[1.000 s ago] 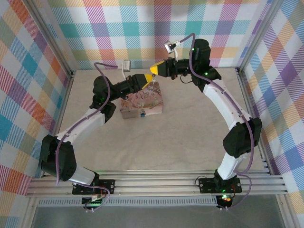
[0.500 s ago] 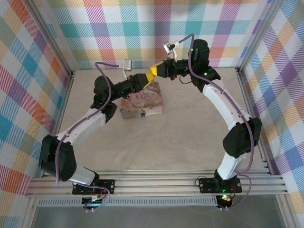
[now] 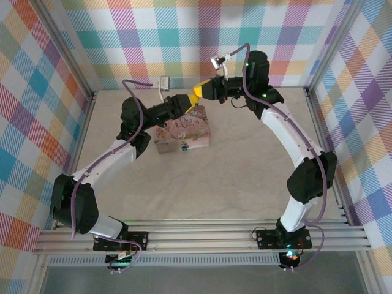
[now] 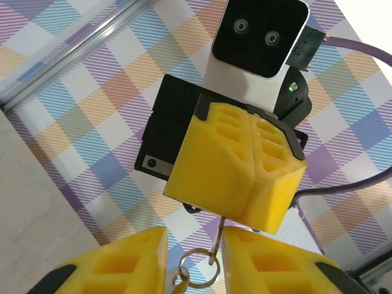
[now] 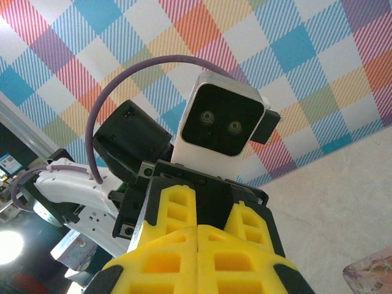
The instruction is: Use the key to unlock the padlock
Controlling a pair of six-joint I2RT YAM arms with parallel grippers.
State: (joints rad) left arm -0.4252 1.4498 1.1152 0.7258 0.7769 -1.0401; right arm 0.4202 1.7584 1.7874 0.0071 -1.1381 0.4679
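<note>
Thin shiny metal key [image 4: 215,242], matt yellow pads [image 4: 245,165], glossy black camera face [image 4: 260,37], matt beige table [image 3: 233,177]

Illumination is bright, even and diffuse, apparently from above. In the top external view the arms cast only faint, soft-edged shadows on the pale table [image 3: 245,165], without glare. The left wrist view is sharp from the thin key [image 4: 215,242] to the plaid wall [image 4: 79,92] behind it. In the right wrist view, a small light spot [image 5: 9,244] burns out to white within a dark, underexposed patch at lower left.
</note>
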